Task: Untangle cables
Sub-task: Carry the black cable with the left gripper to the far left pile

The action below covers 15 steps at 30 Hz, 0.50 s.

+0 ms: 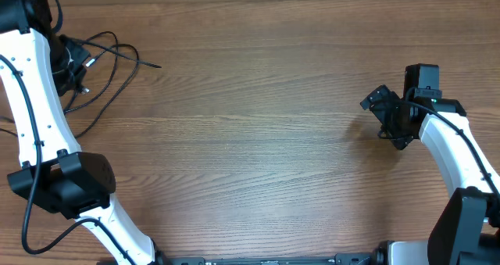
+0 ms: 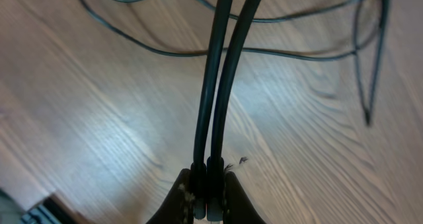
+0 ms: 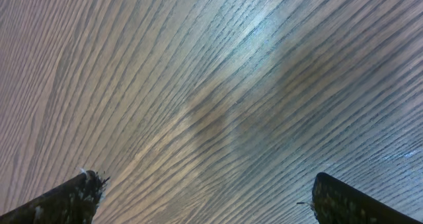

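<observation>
**Q:** Where are the cables?
**A:** The cables (image 1: 101,58) lie at the far-left corner of the table (image 1: 258,140). They form a loose heap of overlapping loops, and one free end points right.

**Q:** What are the grippers doing?
**A:** The left gripper (image 2: 208,189) is pinched narrow on two strands of the cables. In the left wrist view, both strands run side by side out of the closed jaws. The right gripper (image 1: 388,112) hangs well apart on the right side, over bare wood. Its fingers (image 3: 66,199) are spread wide and hold nothing.

**Q:** How far along is the task?
**A:** It looks early. One grip is made, but no cord lies by itself yet, and the loops cross one another in several places. Each cord has yet to be drawn clear of the heap and laid apart from the others.

**Q:** What are the materials and shapes?
**A:** The cords are thin, black and round in section, with a smooth sheath. They are limp enough to fall in free curves. The table is wood-grained, with a long straight grain and a soft sheen under the light. The fingers are dark and blunt-tipped, with some pale specks on them.
</observation>
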{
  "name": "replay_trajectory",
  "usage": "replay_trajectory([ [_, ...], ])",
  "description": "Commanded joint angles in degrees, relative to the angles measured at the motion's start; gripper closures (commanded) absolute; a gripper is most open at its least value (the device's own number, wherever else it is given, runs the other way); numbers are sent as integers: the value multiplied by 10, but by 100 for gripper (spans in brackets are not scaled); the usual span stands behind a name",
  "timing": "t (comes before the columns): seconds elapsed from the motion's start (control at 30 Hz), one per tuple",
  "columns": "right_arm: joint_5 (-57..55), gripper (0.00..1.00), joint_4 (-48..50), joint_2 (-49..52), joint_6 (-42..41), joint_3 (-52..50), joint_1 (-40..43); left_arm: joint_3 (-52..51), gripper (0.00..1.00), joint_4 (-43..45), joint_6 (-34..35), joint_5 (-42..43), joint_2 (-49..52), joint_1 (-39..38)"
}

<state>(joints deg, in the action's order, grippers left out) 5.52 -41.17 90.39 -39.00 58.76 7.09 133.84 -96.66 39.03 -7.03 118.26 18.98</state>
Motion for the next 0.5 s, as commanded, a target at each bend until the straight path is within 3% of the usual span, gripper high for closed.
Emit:
replay_trajectory([
  [0.0,-5,0,3,-6,0,8,0,-13,91,-1,9,-42,2,22],
  [0.3,-5,0,3,-6,0,8,0,-35,84,9,9,-39,2,54],
  [0.37,-5,0,3,-6,0,8,0,-43,70,14,9,-39,2,54],
  [0.47,-5,0,3,-6,0,8,1,-56,58,24,9,-39,2,54],
])
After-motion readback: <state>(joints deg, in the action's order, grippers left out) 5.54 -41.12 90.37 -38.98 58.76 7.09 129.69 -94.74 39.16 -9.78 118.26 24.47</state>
